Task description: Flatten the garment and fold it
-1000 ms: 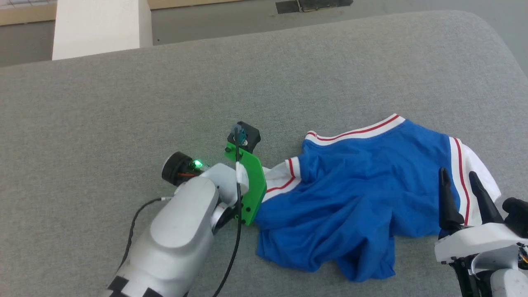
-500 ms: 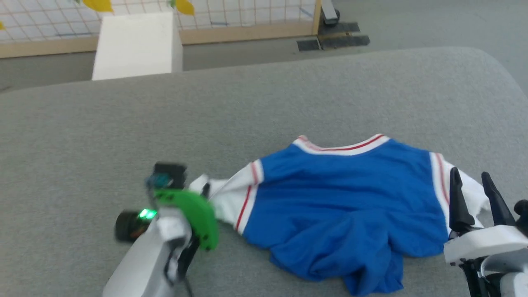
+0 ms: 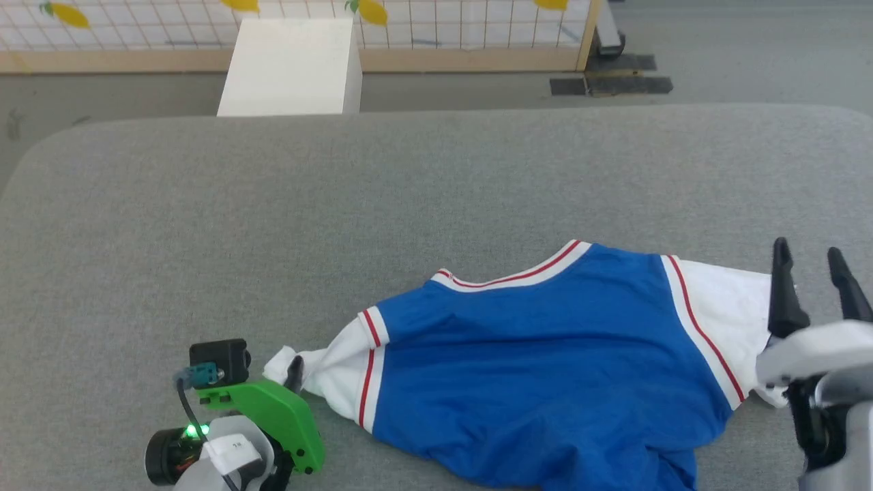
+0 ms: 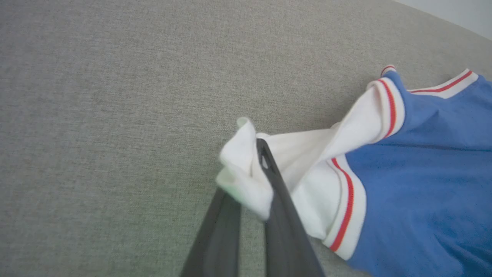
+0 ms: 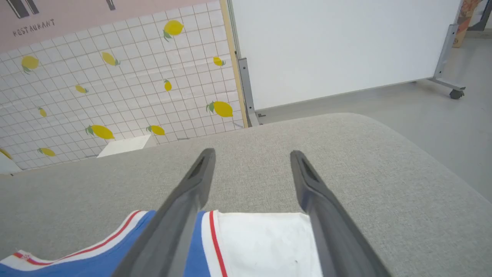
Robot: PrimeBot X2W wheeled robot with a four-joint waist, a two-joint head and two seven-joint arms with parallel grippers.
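The garment (image 3: 539,368), a bright blue jersey with white sleeves and red-and-white trim, lies spread on the grey table (image 3: 341,204), collar toward the far side. My left gripper (image 3: 294,372) is shut on the bunched end of its white left sleeve (image 4: 246,169), at the lower left of the head view. My right gripper (image 3: 811,262) stands open above the white right sleeve (image 5: 261,246), fingers (image 5: 200,173) apart, holding nothing. The chest lettering is hidden.
A white box (image 3: 290,68) stands on the floor beyond the table's far edge, before a lemon-patterned tiled partition (image 5: 96,88). A white panel on wheels (image 5: 338,46) stands at the far right. The table's right edge curves away close by the right gripper.
The left gripper has dragged the white sleeve leftward and toward the near edge, stretching the jersey flatter and wider. The head camera has shifted too, showing more floor and the partition.
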